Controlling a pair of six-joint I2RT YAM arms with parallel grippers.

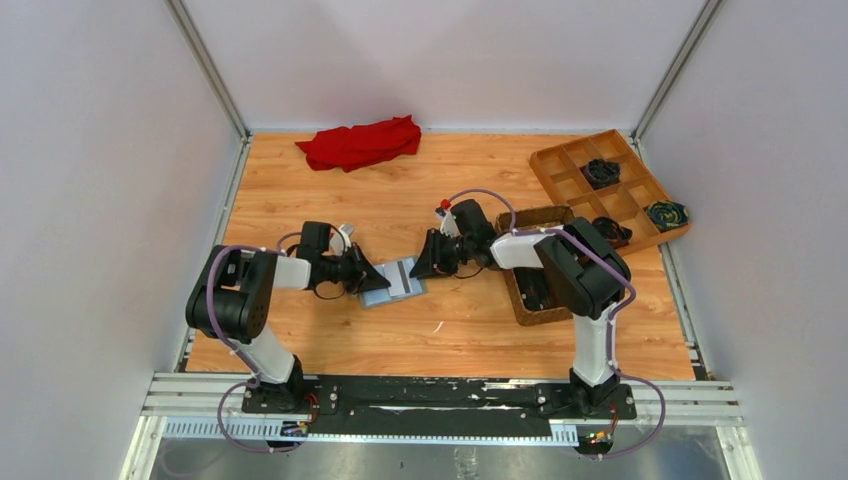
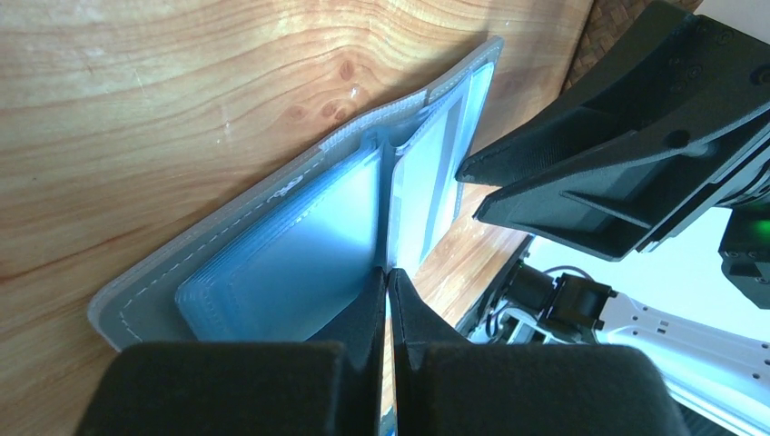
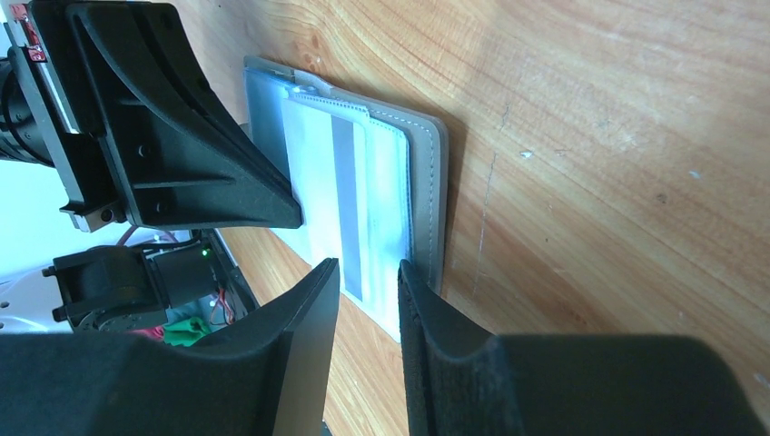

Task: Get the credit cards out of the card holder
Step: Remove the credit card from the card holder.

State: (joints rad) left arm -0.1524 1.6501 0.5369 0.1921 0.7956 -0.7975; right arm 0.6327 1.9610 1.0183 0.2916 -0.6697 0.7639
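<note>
The grey card holder (image 1: 398,282) lies open on the wooden table between both grippers. My left gripper (image 1: 375,275) is shut, its tips (image 2: 389,272) resting on the blue-grey slotted inside (image 2: 272,245) near the fold. My right gripper (image 1: 420,265) is at the holder's other side, its jaws a little apart (image 3: 370,265). A pale card with a grey stripe (image 3: 345,200) is inside the holder, in a clear sleeve, and its end lies between my right fingertips. I see no tan-gold card.
A brown woven basket (image 1: 535,265) stands just right of the right gripper, under the right arm. A wooden divided tray (image 1: 610,190) with dark items is at the back right. A red cloth (image 1: 360,142) lies at the back.
</note>
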